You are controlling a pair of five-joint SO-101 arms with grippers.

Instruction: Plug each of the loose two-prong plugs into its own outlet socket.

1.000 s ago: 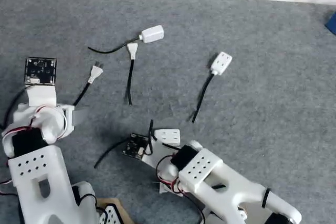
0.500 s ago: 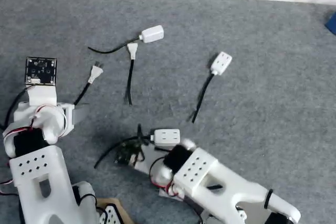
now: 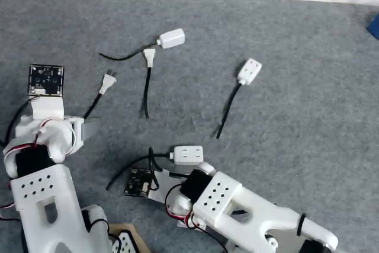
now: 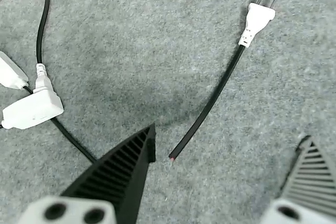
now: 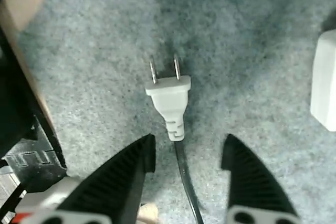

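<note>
Swinging toward the left arm over the last second, the right end effector (image 5: 189, 142) came, partly open and empty, astride the cord of one plug (image 5: 168, 95) beside a socket (image 3: 188, 154). No plug looked seated, so all three insertions remained; the left end effector (image 4: 231, 135) hung wide open over a second plug (image 4: 257, 18). Whether the third plug (image 3: 149, 56) touched the far socket (image 3: 172, 38) was unclear, and a white piece (image 4: 8, 72) was cut off at the left wrist view's edge.

Holds the left arm (image 3: 41, 188) folded at the left side, left gripper (image 4: 231, 140) aimed downward, jaws spread wide. Stretches the right arm (image 3: 237, 205) low and leftward, right gripper (image 5: 190, 139) downward, jaws parted.
</note>
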